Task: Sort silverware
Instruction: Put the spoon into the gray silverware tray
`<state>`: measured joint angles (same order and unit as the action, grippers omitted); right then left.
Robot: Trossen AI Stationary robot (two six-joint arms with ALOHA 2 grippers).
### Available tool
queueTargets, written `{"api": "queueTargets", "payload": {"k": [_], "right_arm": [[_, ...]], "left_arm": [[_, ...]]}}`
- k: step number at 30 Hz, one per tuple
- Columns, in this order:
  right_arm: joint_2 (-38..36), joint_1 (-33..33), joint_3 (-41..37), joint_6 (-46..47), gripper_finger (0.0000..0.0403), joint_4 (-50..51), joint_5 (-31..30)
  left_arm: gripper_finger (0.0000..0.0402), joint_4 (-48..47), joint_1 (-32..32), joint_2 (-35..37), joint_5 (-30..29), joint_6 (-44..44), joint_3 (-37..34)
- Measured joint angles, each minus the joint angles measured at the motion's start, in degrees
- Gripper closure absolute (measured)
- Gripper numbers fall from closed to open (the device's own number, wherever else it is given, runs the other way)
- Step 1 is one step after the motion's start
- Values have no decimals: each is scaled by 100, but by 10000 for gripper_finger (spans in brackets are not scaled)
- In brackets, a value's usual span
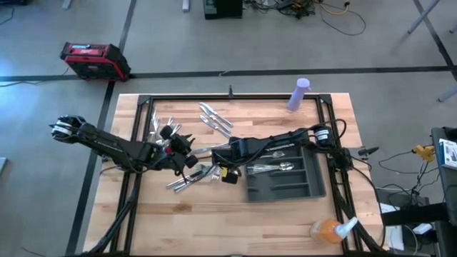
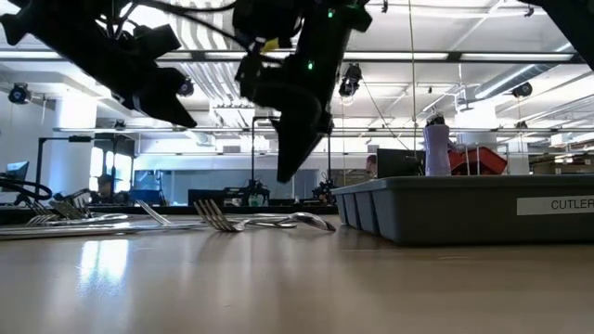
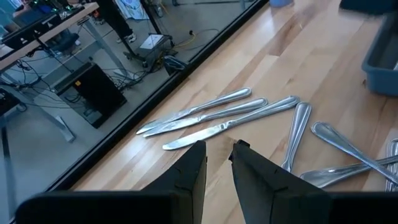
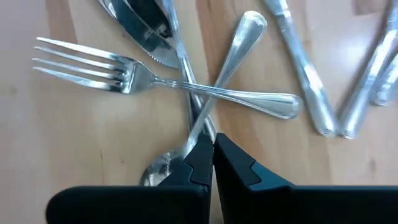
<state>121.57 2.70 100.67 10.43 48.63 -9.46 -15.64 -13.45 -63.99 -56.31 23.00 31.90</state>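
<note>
The grey tray (image 1: 285, 187) sits right of centre on the table (image 1: 178, 221); loose silverware (image 1: 187, 178) lies scattered to its left. The right gripper (image 4: 211, 152) hangs low over a crossed fork (image 4: 134, 74) and spoon (image 4: 214, 102), fingers shut together above the spoon with nothing between them. Gripping and lifting the spoon here could likely drag the fork along or let the spoon slip. The left gripper (image 3: 217, 163) hovers near three knives (image 3: 214, 115), fingers slightly apart, holding nothing.
</note>
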Motion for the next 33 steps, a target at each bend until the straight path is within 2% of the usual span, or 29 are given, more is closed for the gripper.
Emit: {"api": "queueTargets", "payload": {"k": [8, 14, 17, 20, 25, 30, 33], "right_arm": [[-538, -16, 13, -157, 403, 851, -662], [-805, -39, -148, -449, 403, 1377, -718], [-940, -34, -412, -613, 403, 1145, -698], [-952, 0, -732, -908, 403, 643, -422], [-726, -18, -959, -316, 403, -383, 421], [-412, -64, -883, -21, 399, -588, 874], [-225, -61, -843, 121, 375, -616, 982]], "left_arm": [[338, 17, 0, 2, -4, 1, 0], [338, 19, 0, 3, -4, 0, -2], [338, 20, 0, 2, -4, 0, -2], [338, 17, 0, 1, -5, 0, -2], [338, 17, 0, 0, -4, 0, -2], [338, 20, 0, 0, -4, 0, -2], [338, 22, 0, 0, -7, 0, -2]]}}
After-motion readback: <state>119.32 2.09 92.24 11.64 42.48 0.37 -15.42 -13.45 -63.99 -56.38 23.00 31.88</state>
